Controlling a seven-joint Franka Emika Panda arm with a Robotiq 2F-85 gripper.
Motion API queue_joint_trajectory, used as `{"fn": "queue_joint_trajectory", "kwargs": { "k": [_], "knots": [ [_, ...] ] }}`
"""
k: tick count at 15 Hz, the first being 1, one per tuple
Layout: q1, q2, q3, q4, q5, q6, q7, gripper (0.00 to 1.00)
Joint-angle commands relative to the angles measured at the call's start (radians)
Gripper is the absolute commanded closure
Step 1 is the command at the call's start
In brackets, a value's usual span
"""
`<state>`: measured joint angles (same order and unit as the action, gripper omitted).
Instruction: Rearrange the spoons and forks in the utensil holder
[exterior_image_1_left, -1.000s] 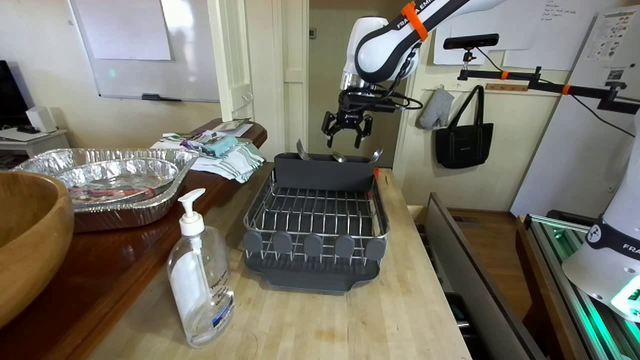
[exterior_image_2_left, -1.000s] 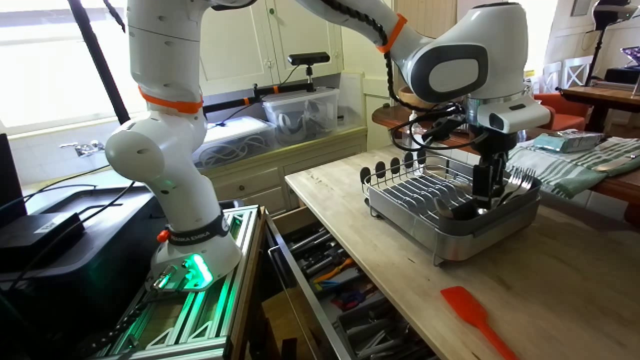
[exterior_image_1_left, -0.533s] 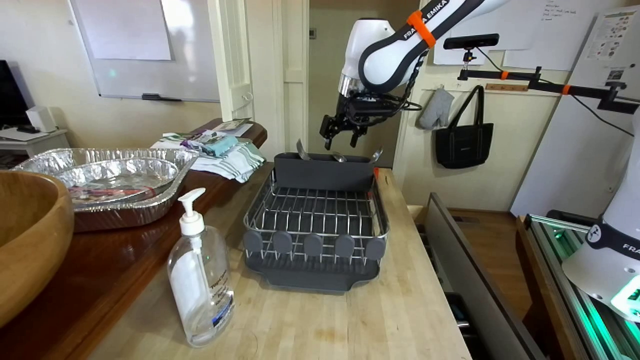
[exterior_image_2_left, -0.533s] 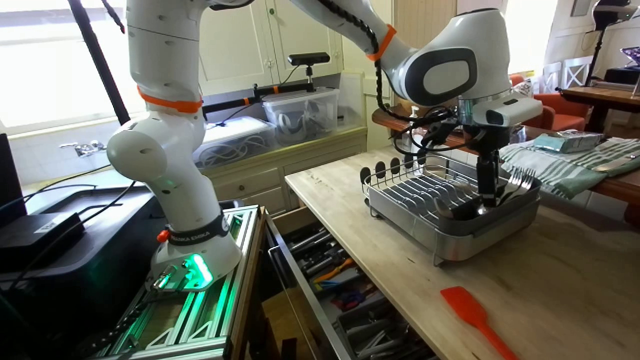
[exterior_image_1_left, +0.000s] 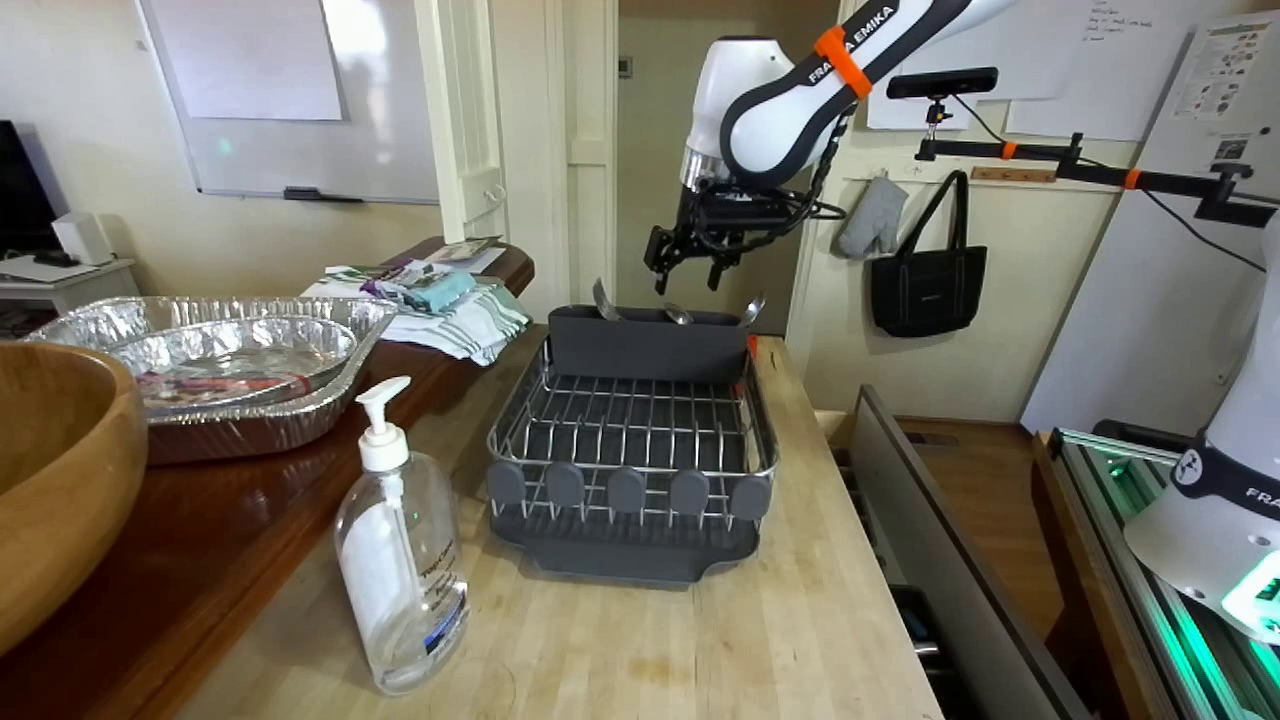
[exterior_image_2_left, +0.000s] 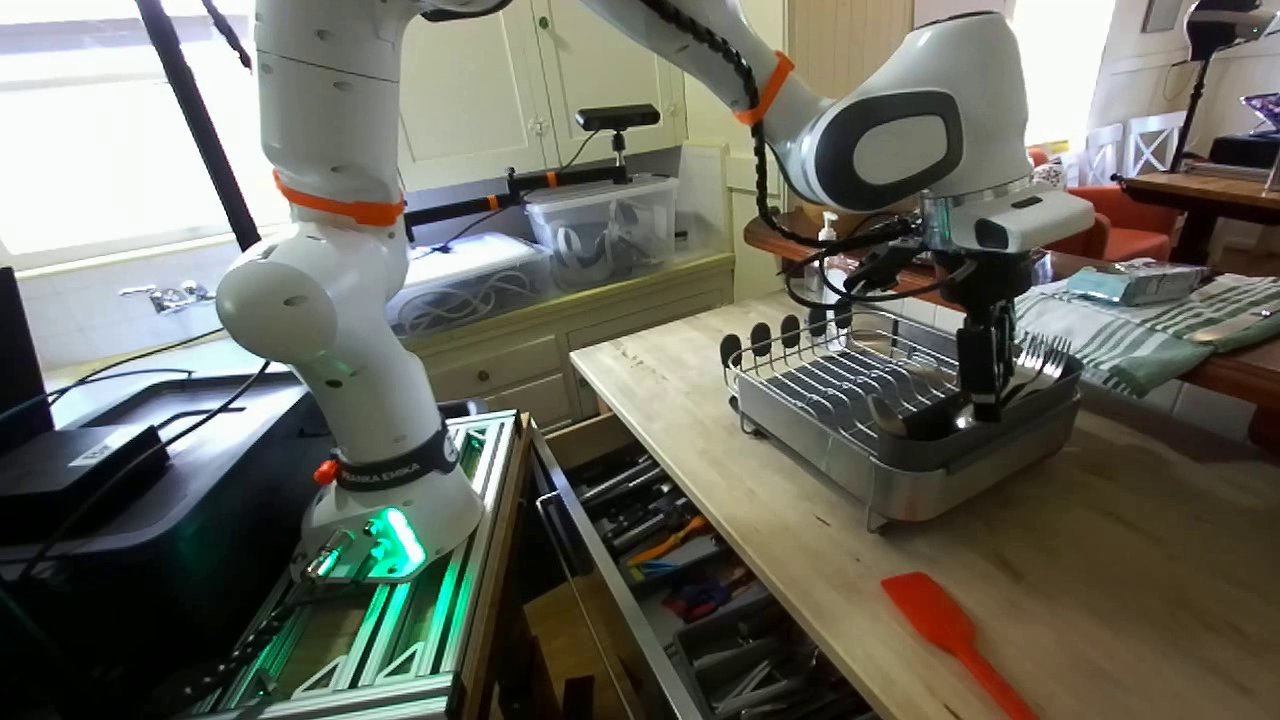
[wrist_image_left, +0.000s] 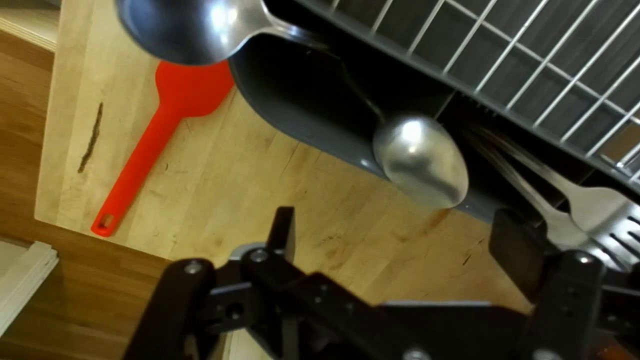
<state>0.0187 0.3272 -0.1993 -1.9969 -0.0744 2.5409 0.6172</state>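
The dark grey utensil holder (exterior_image_1_left: 650, 348) sits at one end of the dish rack; its rim shows in the wrist view (wrist_image_left: 310, 137). A large spoon (wrist_image_left: 185, 25) leans out at one end, a smaller spoon (wrist_image_left: 422, 155) stands in the middle, and forks (wrist_image_left: 600, 210) lean together at the other end. The forks also show in an exterior view (exterior_image_2_left: 1045, 358). My gripper (wrist_image_left: 400, 240) is open with nothing between its fingers. It is above the holder in both exterior views (exterior_image_1_left: 688, 280). In the wrist view one finger overlaps the forks; contact cannot be told.
A wire dish rack (exterior_image_1_left: 640, 430) adjoins the holder. A red spatula (exterior_image_2_left: 940, 620) lies on the wooden counter. An open drawer (exterior_image_2_left: 700, 600) with utensils is beside the counter. A soap bottle (exterior_image_1_left: 400, 570), foil trays (exterior_image_1_left: 240, 370) and a wooden bowl (exterior_image_1_left: 60, 480) stand nearby.
My wrist has turned, so the gripper shows at a different angle. In the last half second it has shifted a little. The utensils have not visibly moved.
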Motion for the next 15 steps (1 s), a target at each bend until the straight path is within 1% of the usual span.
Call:
{"fn": "queue_joint_trajectory", "kwargs": {
  "k": [1,5,10,15],
  "knots": [
    [0.013,0.036,-0.013,0.054,-0.014,-0.069,0.071,0.00],
    [0.007,0.067,0.000,0.101,0.004,-0.141,0.102,0.00],
    [0.004,0.110,0.005,0.141,0.009,-0.146,0.137,0.00],
    [0.006,0.129,0.009,0.156,0.008,-0.157,0.134,0.00]
  ]
}}
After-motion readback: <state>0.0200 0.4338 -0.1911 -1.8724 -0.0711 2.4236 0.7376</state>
